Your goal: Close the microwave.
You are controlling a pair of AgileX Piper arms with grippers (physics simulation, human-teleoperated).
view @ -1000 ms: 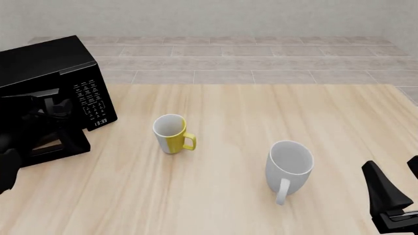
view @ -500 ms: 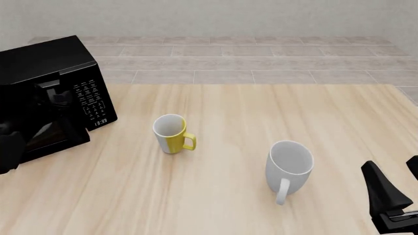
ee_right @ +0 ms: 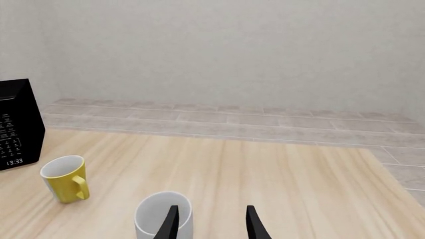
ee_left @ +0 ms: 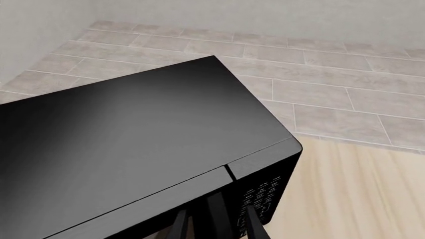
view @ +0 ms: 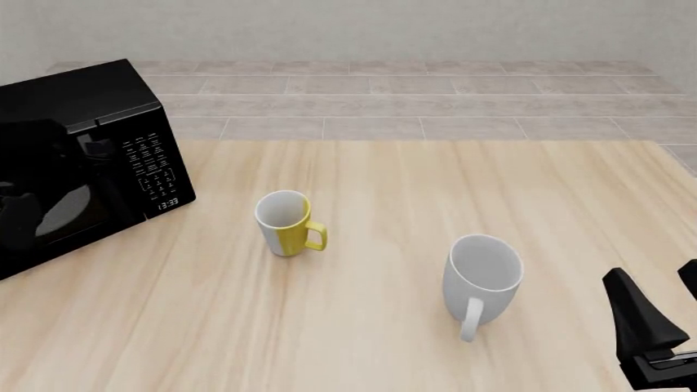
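At the table's far left corner the microwave is seen with its glass door flush against the keypad panel, so the task is judged done. In front of its door, the left gripper is held with fingers parted and empty. Near the white mug, the right gripper is parked, spread and idle.

Microwave blocking table's far-left corner; yellow mug, white mug standing apart, leaving passage between.
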